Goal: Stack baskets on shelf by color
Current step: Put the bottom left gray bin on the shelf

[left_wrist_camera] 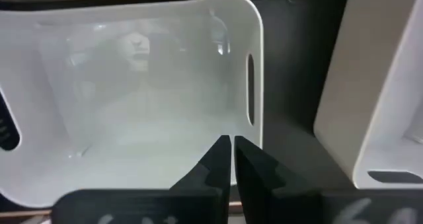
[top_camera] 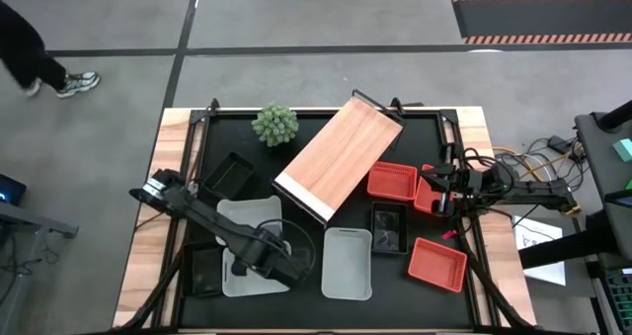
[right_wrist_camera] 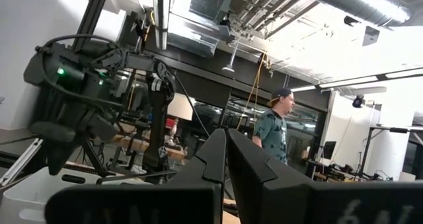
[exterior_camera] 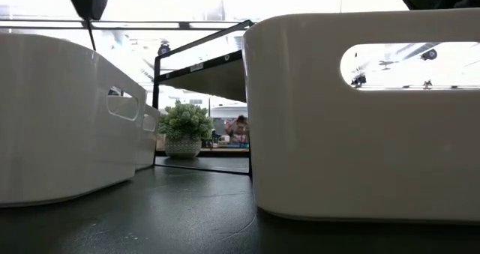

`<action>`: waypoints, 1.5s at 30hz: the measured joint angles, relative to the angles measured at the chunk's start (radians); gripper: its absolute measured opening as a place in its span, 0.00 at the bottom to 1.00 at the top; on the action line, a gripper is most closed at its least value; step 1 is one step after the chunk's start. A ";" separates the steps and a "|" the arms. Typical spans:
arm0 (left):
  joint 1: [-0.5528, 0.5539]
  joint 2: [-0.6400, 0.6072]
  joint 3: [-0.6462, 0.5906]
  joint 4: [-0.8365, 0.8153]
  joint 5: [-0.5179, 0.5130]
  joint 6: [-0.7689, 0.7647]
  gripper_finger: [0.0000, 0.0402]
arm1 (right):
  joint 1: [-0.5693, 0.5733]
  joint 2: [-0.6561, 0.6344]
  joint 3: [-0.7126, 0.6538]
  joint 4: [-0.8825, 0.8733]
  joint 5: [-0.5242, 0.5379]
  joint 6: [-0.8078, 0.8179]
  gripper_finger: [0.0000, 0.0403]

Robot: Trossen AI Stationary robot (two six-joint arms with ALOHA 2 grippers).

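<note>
While the shelf point(top_camera: 338, 155) lies skewed across mid-table, I see white baskets point(top_camera: 348, 264) at the near edge, orange ones point(top_camera: 392, 181) and a black one point(top_camera: 388, 226) toward the right. My left gripper point(left_wrist_camera: 231, 141) hangs clenched, empty, over a white basket point(left_wrist_camera: 132, 98). My right gripper point(right_wrist_camera: 226, 135) is clenched on nothing, at the table's right edge.

No text, label, brand, number or sign can be read anywhere. The sheet of paper point(top_camera: 538, 238) lying past the table's right edge carries some dark marks, but they are too small to make out.
</note>
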 joint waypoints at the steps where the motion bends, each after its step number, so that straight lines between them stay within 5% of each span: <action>1: 0.004 0.000 -0.010 0.016 0.000 0.015 0.02 | 0.000 0.000 0.001 0.000 0.001 0.002 0.02; 17: 0.036 0.004 -0.045 0.114 0.009 0.089 0.45 | 0.000 0.000 0.001 0.000 0.000 0.002 0.02; 45: 0.043 0.134 -0.044 0.184 0.015 0.091 0.47 | 0.000 0.000 0.003 -0.018 0.000 0.001 0.02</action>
